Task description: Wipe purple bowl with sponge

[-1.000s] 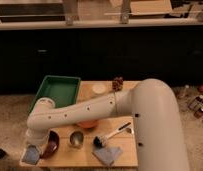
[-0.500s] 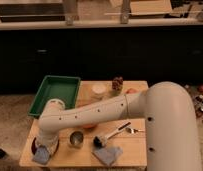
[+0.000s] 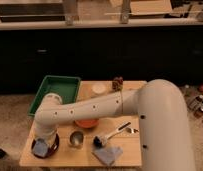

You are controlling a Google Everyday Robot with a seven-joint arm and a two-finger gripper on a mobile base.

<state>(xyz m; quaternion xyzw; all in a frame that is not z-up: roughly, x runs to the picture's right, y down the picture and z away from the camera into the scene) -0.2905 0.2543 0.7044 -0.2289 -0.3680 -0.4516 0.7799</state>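
The purple bowl [image 3: 53, 145] sits at the front left corner of the wooden table [image 3: 130, 145], dark reddish-brown, mostly covered by my arm's end. My gripper [image 3: 41, 146] points down into the bowl and is shut on the sponge [image 3: 40, 148], a small pale blue-grey pad. The sponge rests inside the bowl against its left part. My white arm reaches in from the right across the middle of the table.
A shiny metal cup [image 3: 76, 138] stands just right of the bowl. An orange bowl [image 3: 86, 123] lies partly under my arm. A black-headed brush [image 3: 99, 141] and a folded blue-grey cloth [image 3: 109, 154] lie at the front. A green tray [image 3: 59, 89] sits behind on the left.
My gripper has moved right with the sponge, from the table edge left of the purple bowl to inside the bowl. The arm has shifted a little across the table.
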